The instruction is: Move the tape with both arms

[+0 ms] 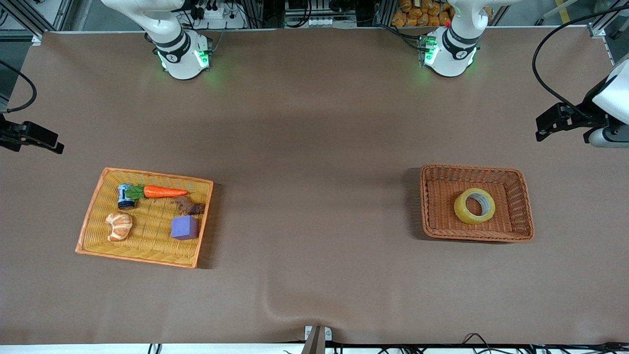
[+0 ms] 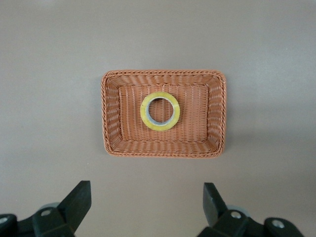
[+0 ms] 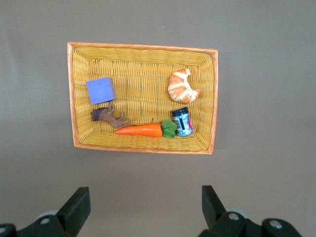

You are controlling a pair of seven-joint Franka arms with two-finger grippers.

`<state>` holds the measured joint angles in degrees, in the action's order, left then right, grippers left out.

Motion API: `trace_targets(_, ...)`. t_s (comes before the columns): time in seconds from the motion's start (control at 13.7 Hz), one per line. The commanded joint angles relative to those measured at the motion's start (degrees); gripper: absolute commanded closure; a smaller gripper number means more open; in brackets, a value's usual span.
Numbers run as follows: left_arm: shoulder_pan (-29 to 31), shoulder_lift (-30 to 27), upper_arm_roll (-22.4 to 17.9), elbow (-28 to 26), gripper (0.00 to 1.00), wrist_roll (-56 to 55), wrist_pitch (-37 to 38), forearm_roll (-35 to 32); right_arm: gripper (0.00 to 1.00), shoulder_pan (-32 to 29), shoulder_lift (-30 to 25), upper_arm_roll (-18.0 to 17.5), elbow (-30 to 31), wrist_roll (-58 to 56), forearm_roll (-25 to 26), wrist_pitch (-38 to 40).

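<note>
Tape (image 1: 474, 206) lies flat in brown wicker basket (image 1: 522, 194), near its middle, toward left arm's end of table (image 1: 314, 147). Left gripper (image 2: 147, 202) hangs high over that basket, fingers spread wide, holding nothing. Right gripper (image 3: 146, 205) likewise wide open & empty, well apart from brown basket, up beside yellow tray (image 1: 93, 216) w/ carrot (image 1: 164, 191), croissant (image 1: 119, 226), purple cube (image 1: 185, 227).

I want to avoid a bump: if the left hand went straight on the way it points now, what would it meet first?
Probably the brown basket holding the tape; the open left hand points down near its rim, though depth is unclear.
</note>
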<state>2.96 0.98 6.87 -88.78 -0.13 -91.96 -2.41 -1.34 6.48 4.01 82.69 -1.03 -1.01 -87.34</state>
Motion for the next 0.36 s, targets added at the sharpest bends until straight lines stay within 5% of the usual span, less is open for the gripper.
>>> trace_targets(0.0,0.3,-0.4,-0.1,0.5,0.00,1.0,1.2,0.4,0.00,0.3,0.2,-0.1,-0.4,0.9,-0.2,-0.2)
trace_targets(0.29,0.5,-0.1,-0.4,0.6,0.00,0.6,2.5,0.8,0.00,-0.1,0.3,-0.1,-0.4,0.2,-0.2,-0.8)
